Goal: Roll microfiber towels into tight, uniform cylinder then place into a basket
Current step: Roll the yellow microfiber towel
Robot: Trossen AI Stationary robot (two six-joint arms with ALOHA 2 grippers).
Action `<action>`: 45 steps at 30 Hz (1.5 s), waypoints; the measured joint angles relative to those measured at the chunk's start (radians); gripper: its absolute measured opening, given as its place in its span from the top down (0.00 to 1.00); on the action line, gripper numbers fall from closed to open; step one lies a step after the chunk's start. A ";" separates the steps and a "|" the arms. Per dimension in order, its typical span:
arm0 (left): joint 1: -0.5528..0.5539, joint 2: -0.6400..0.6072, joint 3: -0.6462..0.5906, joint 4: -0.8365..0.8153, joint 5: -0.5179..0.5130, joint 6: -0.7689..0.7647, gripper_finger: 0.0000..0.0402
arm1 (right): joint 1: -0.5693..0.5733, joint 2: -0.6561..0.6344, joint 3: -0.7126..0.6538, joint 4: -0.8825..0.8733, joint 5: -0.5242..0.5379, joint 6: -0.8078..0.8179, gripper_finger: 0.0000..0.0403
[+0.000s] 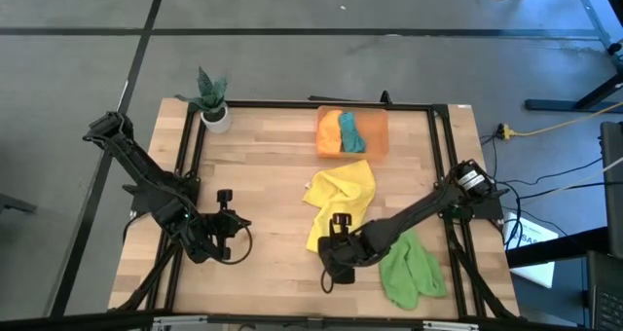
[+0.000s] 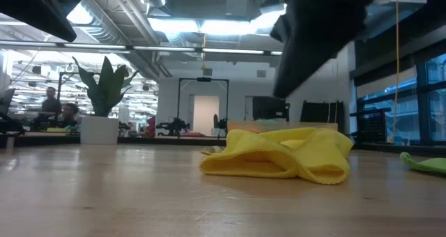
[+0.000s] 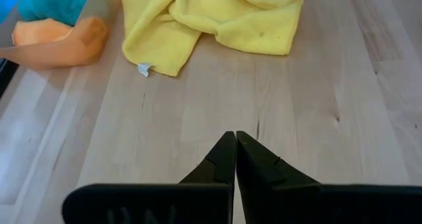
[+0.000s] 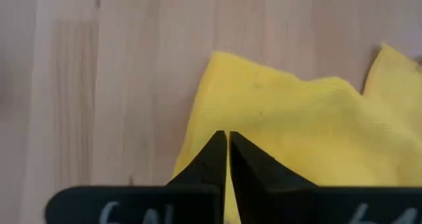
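Note:
A yellow towel point(image 1: 343, 197) lies crumpled on the wooden table's middle, bunched in loose folds point(image 2: 286, 153). My right gripper point(image 4: 227, 137) hangs shut just above the towel's near end point(image 1: 331, 263), clear of the cloth in the low view. A light green towel point(image 1: 411, 268) lies crumpled near the front right. The translucent orange basket point(image 1: 378, 127) stands at the far edge with an orange roll point(image 1: 330, 131) and a teal roll point(image 1: 350, 131) in it. At the table's left, my left gripper point(image 1: 240, 224) hovers shut over bare wood point(image 3: 235, 133).
A white pot with a green plant point(image 1: 214, 112) stands at the far left corner. A black frame rail point(image 1: 440, 146) runs around the tabletop. Bare wood lies between the left gripper and the yellow towel.

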 joint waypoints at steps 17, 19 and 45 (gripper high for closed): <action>0.000 0.000 0.000 0.000 0.000 0.000 0.99 | -0.024 0.039 -0.003 -0.001 -0.008 0.108 0.91; 0.000 0.000 0.000 0.000 0.000 0.000 0.99 | -0.025 0.039 -0.002 -0.001 -0.008 0.127 0.91; 0.000 0.000 0.000 0.000 0.000 0.000 0.99 | -0.037 0.039 -0.002 0.006 -0.110 -0.043 0.75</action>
